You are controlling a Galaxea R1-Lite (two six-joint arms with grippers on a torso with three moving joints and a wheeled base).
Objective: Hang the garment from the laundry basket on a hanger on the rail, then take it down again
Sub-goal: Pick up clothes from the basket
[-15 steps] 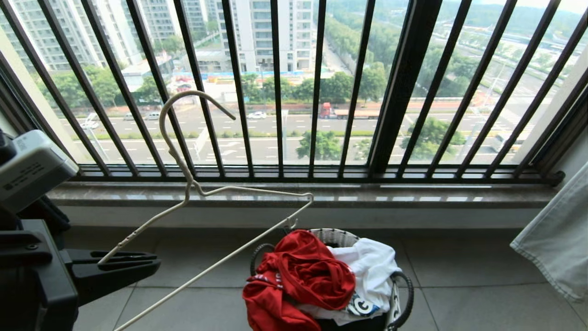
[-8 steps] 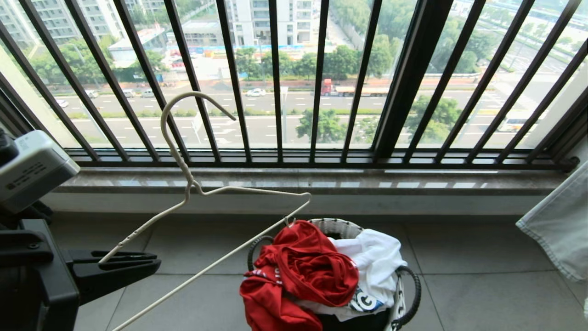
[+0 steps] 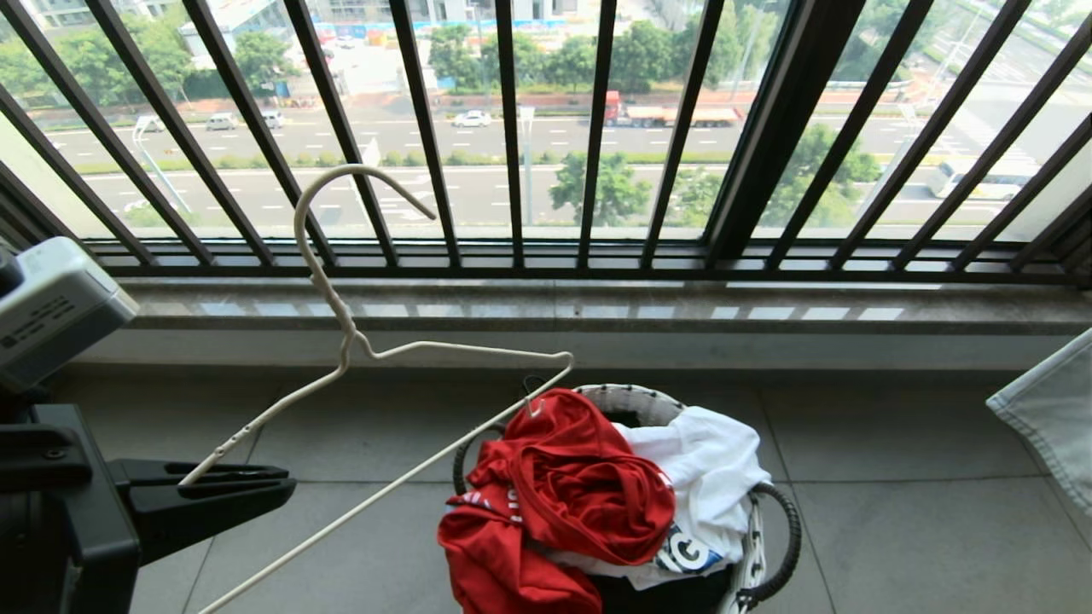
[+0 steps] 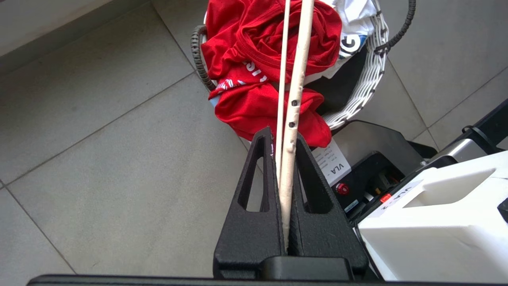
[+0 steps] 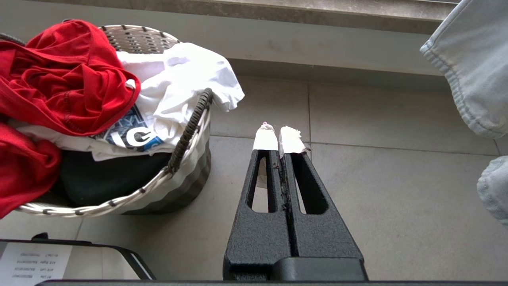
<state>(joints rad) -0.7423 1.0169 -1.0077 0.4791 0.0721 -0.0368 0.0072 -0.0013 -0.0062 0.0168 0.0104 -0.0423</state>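
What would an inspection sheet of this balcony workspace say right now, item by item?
Surface: grey floor tiles.
Job's things: red garment heaped in the laundry basket, spilling over its rim; hanger held above the floor; rail not in view.
Clutter: white printed garment also in the basket; pale cloth hanging on the robot's right.
Grippers: left gripper shut on the hanger's end; right gripper shut, empty, beside the basket.
Cables: nothing seen.
Surroundings: barred window railing, stone sill.
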